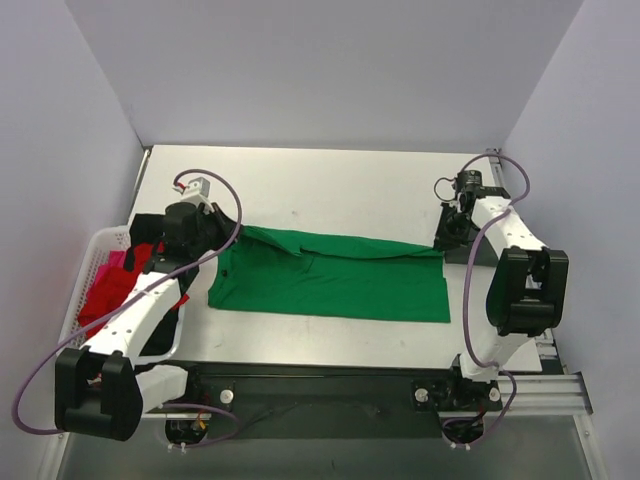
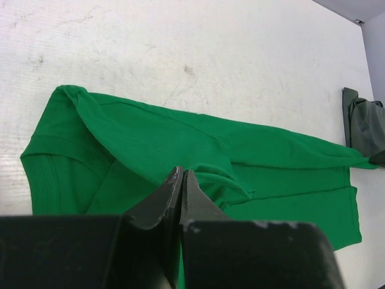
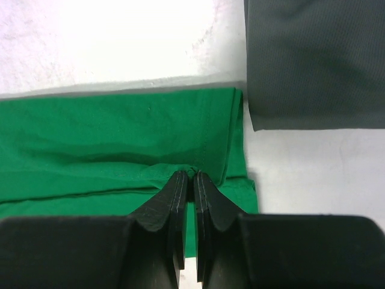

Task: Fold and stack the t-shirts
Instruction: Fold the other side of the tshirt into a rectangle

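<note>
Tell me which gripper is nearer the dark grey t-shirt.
Right. The right gripper pinches the green t-shirt just beside the dark grey t-shirt; the left gripper grips its opposite end, well away.

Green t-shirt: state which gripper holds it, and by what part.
Both hold the green t-shirt. The left gripper pinches a fold of cloth near the collar end; the right gripper pinches the folded edge at the hem end.

A green t-shirt (image 1: 330, 285) lies folded in a long strip across the middle of the table (image 1: 320, 190). The 2 arms pull its far edge taut, the left gripper (image 1: 224, 240) at 1 end and the right gripper (image 1: 444, 243) at the other. At the table's left edge, a white basket (image 1: 88, 262) holds a red t-shirt (image 1: 105, 297).
</note>
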`<state>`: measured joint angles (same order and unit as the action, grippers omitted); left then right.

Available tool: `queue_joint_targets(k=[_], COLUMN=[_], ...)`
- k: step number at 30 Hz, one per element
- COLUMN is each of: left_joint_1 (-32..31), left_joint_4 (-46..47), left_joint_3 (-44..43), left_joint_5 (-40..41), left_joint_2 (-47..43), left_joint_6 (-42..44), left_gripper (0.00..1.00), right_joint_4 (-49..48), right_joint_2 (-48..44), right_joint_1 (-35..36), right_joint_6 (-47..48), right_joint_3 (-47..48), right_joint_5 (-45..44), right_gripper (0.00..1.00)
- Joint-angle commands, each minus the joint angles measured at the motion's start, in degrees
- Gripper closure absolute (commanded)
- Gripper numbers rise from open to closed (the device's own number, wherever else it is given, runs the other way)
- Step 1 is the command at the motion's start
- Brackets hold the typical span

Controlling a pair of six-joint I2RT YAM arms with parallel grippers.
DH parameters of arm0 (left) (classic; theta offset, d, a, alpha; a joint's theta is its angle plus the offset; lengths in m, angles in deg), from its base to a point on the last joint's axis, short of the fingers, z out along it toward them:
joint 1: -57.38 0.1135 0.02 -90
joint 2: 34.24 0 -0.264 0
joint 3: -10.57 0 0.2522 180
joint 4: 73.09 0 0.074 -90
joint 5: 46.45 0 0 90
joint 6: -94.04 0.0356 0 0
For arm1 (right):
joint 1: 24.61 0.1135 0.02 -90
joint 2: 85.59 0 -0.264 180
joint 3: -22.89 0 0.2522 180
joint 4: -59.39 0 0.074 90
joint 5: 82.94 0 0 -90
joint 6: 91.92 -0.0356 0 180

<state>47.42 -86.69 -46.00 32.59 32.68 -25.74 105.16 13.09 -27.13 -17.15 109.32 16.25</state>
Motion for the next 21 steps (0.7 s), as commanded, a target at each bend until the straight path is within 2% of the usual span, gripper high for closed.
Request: queue_joint_targets(k=[1, 21], left_joint_1=[0.3, 0.3], left_joint_4=[-2.5, -9.3], left_joint_3=[0.4, 6.2], left_joint_5=[1.6, 3.8], left_joint_2=[-3.5, -14.3], left_joint_6=[-0.4, -2.4], left_gripper=[1.00, 1.00], right_joint_4=[1.0, 0.3], right_joint_2=[-3.2, -5.8], right_joint_1=[0.5, 0.7], right_joint_6=[0.6, 0.3], right_joint_3=[-2.3, -8.0], right_joint_5=[-1.5, -2.9], right_gripper=[1.00, 1.00])
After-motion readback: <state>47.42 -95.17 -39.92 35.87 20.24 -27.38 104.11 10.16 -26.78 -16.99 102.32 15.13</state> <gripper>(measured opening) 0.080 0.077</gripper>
